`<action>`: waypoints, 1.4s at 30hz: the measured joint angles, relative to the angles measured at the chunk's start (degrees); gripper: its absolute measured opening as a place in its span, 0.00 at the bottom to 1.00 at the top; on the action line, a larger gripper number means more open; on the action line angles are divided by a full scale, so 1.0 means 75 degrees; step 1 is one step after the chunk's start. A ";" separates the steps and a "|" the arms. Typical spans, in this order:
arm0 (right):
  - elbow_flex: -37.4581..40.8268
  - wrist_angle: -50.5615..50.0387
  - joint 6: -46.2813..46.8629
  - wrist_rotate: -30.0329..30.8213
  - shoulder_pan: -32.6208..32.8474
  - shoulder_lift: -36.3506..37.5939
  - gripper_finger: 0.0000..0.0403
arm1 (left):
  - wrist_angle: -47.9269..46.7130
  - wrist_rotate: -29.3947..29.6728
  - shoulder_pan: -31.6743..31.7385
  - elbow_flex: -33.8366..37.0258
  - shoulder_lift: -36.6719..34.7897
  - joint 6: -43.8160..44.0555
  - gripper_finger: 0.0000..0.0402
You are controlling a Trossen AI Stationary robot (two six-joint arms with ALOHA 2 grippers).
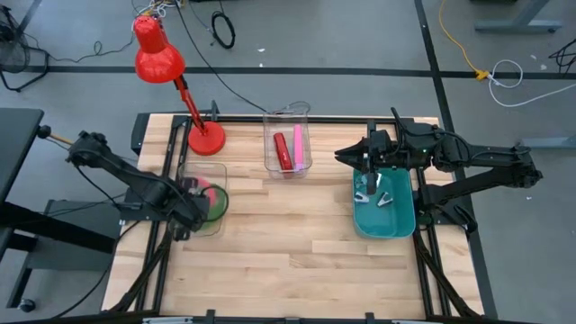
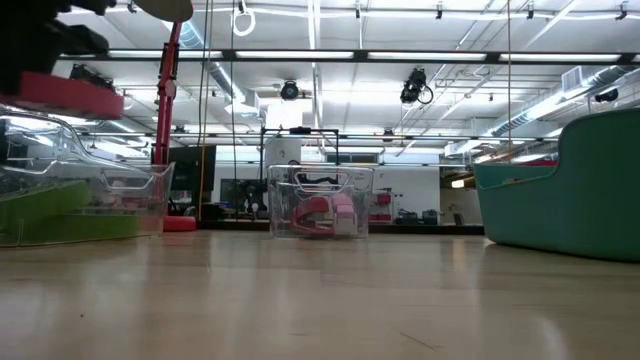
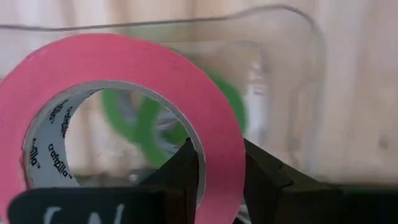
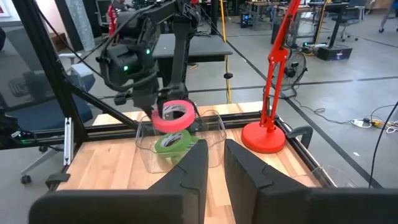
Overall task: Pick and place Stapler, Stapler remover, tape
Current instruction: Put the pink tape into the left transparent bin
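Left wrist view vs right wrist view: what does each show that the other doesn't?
Only the left wrist view: a close look at the left gripper's fingers pinching the wall of the pink tape ring, and print inside its core.

Only the right wrist view: the left arm carrying that ring above the clear bin, the red lamp, the right gripper and the room behind.

Both: the pink ring held in the left gripper, green tape in the bin, and the wooden table.
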State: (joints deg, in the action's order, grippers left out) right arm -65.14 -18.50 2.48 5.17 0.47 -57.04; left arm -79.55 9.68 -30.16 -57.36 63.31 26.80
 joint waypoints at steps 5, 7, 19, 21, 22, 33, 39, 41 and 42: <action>0.0000 0.0000 0.0000 0.0023 0.0000 0.0000 0.14 | 0.0282 -0.0514 -0.0298 0.0398 0.0003 -0.0267 0.25; 0.0000 0.0000 0.0000 0.0067 0.0000 0.0000 0.14 | 0.0316 -0.0594 -0.0378 0.0530 0.0003 -0.0276 0.25; 0.0000 -0.0003 -0.0003 0.0251 0.0000 0.0000 0.14 | 0.1232 -0.1070 -0.0698 0.0964 0.0006 -0.1619 0.27; 0.0000 -0.0003 -0.0003 0.0251 0.0000 0.0000 0.14 | 0.1242 -0.1067 -0.0698 0.0964 0.0006 -0.1667 0.27; 0.0000 -0.0003 -0.0003 0.0251 0.0000 0.0000 0.14 | 0.1237 -0.1061 -0.0698 0.0964 0.0006 -0.1667 0.27; 0.0000 -0.0003 -0.0005 0.0251 0.0000 0.0000 0.14 | 0.1235 -0.1044 -0.0695 0.0964 0.0006 -0.1228 0.29; 0.0000 -0.0003 -0.0006 0.0215 0.0000 0.0000 0.14 | 0.1238 -0.0710 -0.0695 0.0964 0.0006 -0.1438 0.43; 0.0000 -0.0003 -0.0006 0.0211 0.0000 0.0000 0.14 | 0.1239 -0.0691 -0.0695 0.0964 0.0006 -0.1632 0.50; 0.0000 -0.0003 -0.0006 0.0193 0.0000 0.0000 0.14 | 0.1240 -0.0691 -0.0697 0.0964 0.0006 -0.1668 0.53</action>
State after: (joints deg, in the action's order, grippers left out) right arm -65.14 -18.52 2.44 6.62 0.47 -57.04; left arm -70.25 4.49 -35.39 -50.13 63.35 14.28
